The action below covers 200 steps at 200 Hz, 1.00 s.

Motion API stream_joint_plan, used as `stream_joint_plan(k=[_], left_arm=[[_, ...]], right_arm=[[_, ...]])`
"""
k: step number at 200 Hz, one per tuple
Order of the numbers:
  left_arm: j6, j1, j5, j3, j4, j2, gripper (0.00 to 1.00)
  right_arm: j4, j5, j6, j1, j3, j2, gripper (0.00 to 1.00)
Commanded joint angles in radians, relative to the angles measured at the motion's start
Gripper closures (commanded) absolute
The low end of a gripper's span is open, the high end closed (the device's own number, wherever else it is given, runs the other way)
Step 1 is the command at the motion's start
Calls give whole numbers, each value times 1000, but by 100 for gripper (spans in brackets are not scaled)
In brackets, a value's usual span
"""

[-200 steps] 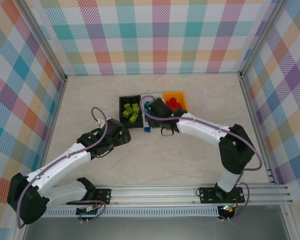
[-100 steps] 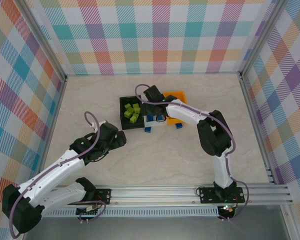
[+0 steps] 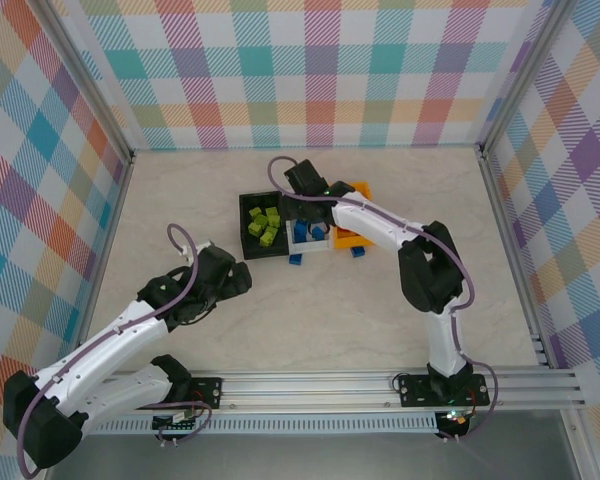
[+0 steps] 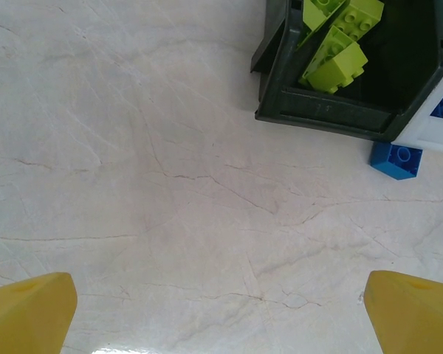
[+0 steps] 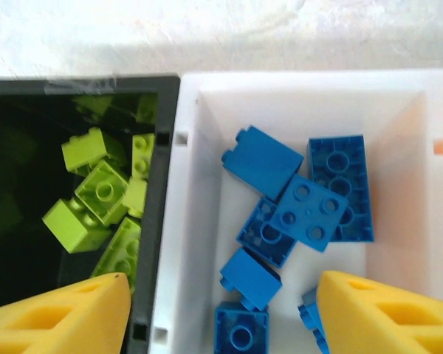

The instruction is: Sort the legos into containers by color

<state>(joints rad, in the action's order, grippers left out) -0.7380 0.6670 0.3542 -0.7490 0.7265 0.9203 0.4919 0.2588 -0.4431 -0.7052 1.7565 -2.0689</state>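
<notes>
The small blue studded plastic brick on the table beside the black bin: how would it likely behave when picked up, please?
The small blue studded plastic brick looks rigid and blocky, so it probably won't flex or roll. Its smooth sides might slip in a grip. Sitting low on the pale table, it would likely slide, not tip, if pushed.

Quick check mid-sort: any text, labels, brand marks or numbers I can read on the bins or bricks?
None readable.
Black bin: faint moulded mark on its near wall in the left wrist view, too small to read.
Blue bricks and green bricks: no legible lettering on the studs.
White bin: no label seen.
</notes>
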Motion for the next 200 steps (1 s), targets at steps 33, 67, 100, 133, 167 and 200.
stream_joint_plan(k=[33, 67, 100, 133, 167, 200], left_arm=[[9, -6, 34, -25, 47, -28, 0], [15, -10, 34, -43, 50, -22, 0], [16, -14, 29, -61, 66, -18, 0], [25, -17, 34, -74, 88, -17, 0], [38, -24, 36, -76, 99, -9, 0], [49, -33, 36, -69, 91, 17, 0]], right_arm=[[84, 38, -17, 32, 132, -121, 55], [82, 35, -11, 48, 173, -168, 57], [88, 25, -6, 59, 263, -230, 57], [130, 19, -21, 73, 388, -317, 57], [145, 8, -29, 83, 511, -401, 57], [134, 7, -43, 91, 630, -481, 55]])
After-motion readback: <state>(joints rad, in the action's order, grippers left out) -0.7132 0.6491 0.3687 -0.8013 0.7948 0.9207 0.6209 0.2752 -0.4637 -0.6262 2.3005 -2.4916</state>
